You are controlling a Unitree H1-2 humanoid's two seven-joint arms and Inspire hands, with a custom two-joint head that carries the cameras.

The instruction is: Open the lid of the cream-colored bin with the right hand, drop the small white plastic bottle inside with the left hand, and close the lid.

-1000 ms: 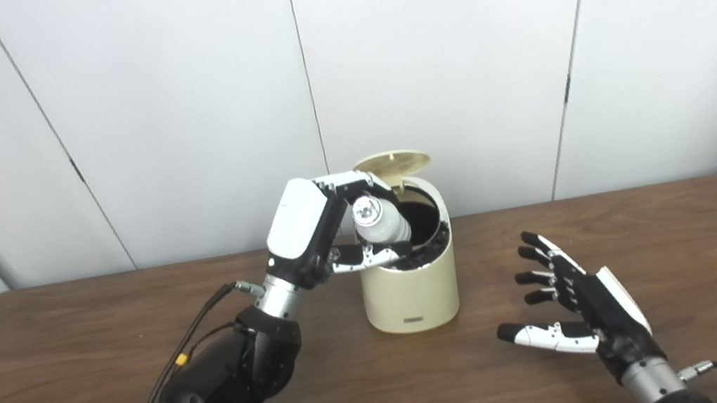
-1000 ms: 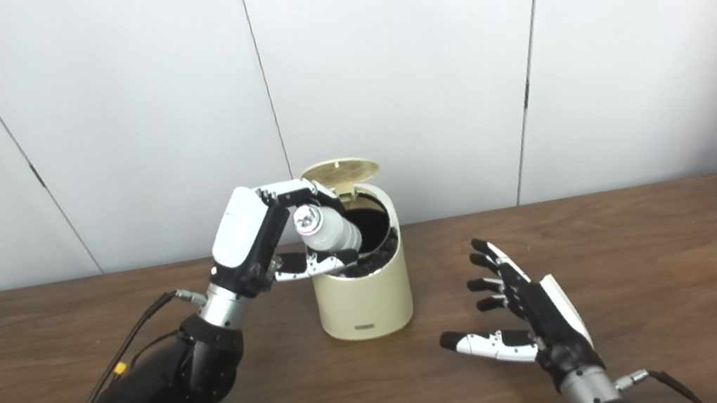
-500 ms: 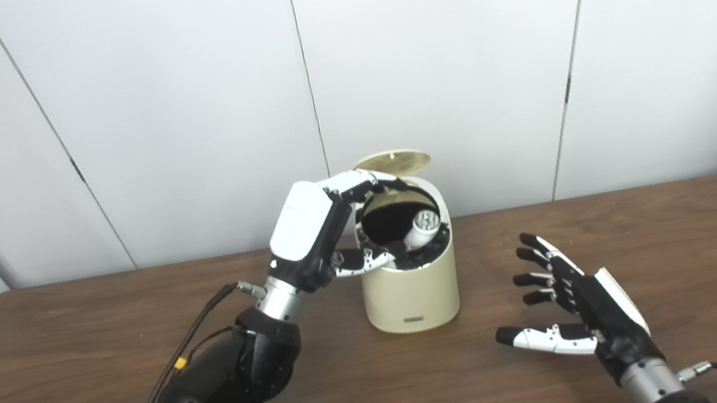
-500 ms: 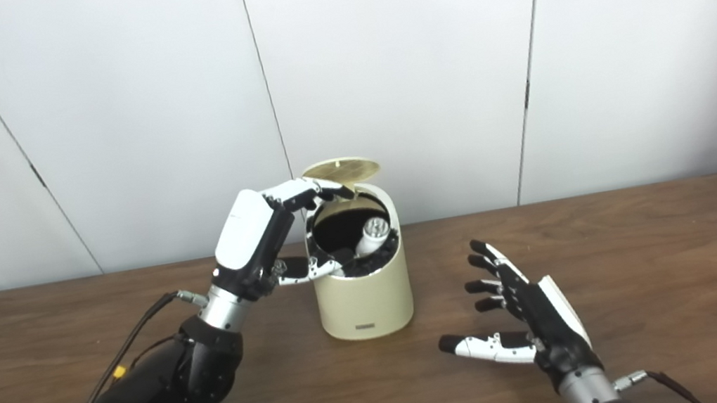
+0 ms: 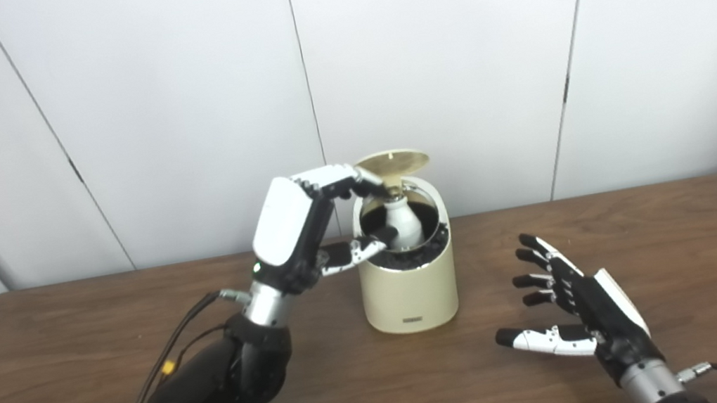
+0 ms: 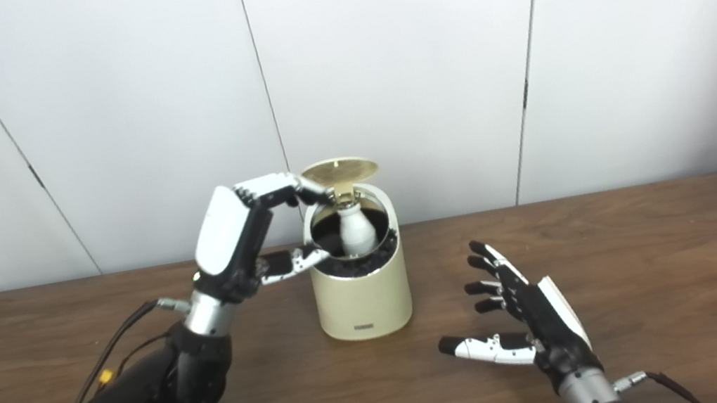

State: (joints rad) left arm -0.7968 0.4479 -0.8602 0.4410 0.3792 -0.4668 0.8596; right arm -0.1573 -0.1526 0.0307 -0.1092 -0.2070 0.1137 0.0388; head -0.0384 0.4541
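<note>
The cream-colored bin (image 5: 410, 293) stands on the table a little left of centre, its round lid (image 5: 393, 162) tipped up at the back. The small white plastic bottle (image 5: 403, 223) stands upright inside the dark opening, neck up, free of any hand; it also shows in the right eye view (image 6: 355, 231). My left hand (image 5: 306, 230) is only slightly open just left of the bin's rim, fingers curled over the opening's left edge. My right hand (image 5: 577, 311) is open, palm facing left, low over the table to the right of the bin.
The brown wooden table (image 5: 69, 358) reaches to both sides. White wall panels (image 5: 451, 59) stand close behind the bin. A cable (image 5: 173, 343) runs along my left forearm.
My left hand let go of the bottle, which dropped into the bin and now stands upright. The left hand opened slightly and drew back a little to the left. The right hand stayed put.
</note>
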